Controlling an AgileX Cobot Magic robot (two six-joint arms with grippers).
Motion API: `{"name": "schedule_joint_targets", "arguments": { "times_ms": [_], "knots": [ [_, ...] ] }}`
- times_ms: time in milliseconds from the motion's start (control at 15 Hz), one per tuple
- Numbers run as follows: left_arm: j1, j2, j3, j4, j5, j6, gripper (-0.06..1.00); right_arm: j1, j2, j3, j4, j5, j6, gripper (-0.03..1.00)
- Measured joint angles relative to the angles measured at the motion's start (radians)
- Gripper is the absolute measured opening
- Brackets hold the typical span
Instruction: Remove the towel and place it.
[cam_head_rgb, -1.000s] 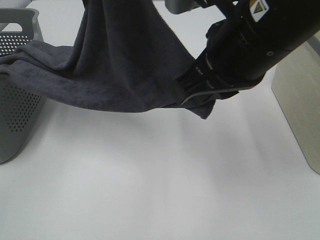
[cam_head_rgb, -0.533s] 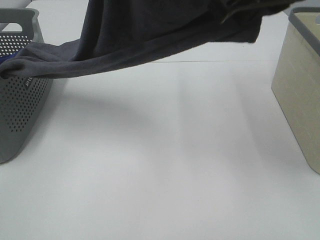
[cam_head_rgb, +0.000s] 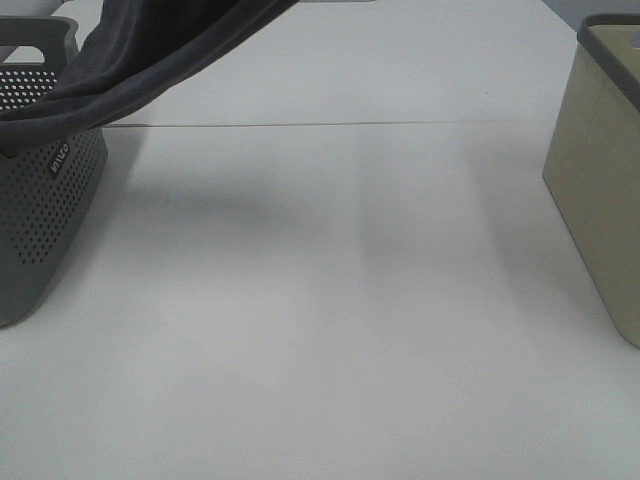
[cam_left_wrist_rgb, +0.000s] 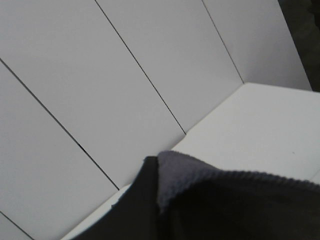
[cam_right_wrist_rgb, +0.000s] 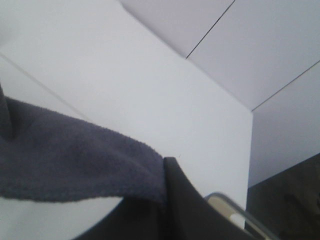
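The dark charcoal towel (cam_head_rgb: 150, 60) hangs in the air at the top left of the high view. Its low end hangs in front of the grey perforated basket (cam_head_rgb: 50, 190); its upper part runs out of the top of that view. Neither gripper shows in the high view. In the left wrist view the towel (cam_left_wrist_rgb: 225, 200) lies against a dark finger of my left gripper (cam_left_wrist_rgb: 150, 200), raised high and facing the wall. In the right wrist view the towel (cam_right_wrist_rgb: 65, 155) is pinched at a dark finger of my right gripper (cam_right_wrist_rgb: 170, 200).
A beige basket with a grey rim (cam_head_rgb: 600, 180) stands at the right edge; its rim shows in the right wrist view (cam_right_wrist_rgb: 230, 207). The white table (cam_head_rgb: 330, 300) lies between the two baskets. White wall panels stand behind.
Both arms have lifted the towel up and out of the top of the high view. The right arm has left that view, and the towel has swung from the middle to the top left.
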Motion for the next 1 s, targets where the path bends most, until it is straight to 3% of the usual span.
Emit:
{"name": "schedule_joint_targets", "arguments": {
  "times_ms": [133, 200, 333, 600, 800, 1000],
  "knots": [
    [0.000, 0.000, 0.000, 0.094, -0.049, -0.118, 0.00, 0.000, 0.000, -0.027, -0.072, -0.071, 0.026, 0.02],
    [0.001, 0.000, 0.000, 0.192, -0.121, -0.235, 0.00, 0.000, 0.000, -0.044, -0.149, -0.136, 0.043, 0.02],
    [0.001, 0.000, 0.000, 0.264, -0.155, -0.304, 0.00, 0.000, 0.000, -0.044, -0.201, -0.154, 0.044, 0.02],
    [0.001, 0.014, 0.000, 0.364, -0.161, -0.320, 0.00, 0.000, 0.000, -0.044, -0.351, -0.207, 0.153, 0.02],
    [0.001, 0.048, 0.000, 0.374, -0.163, -0.320, 0.00, 0.000, 0.000, -0.044, -0.380, -0.208, 0.184, 0.02],
    [0.001, 0.054, -0.003, 0.393, -0.182, -0.322, 0.00, 0.000, 0.000, -0.044, -0.479, -0.184, 0.261, 0.02]
  ]
}}
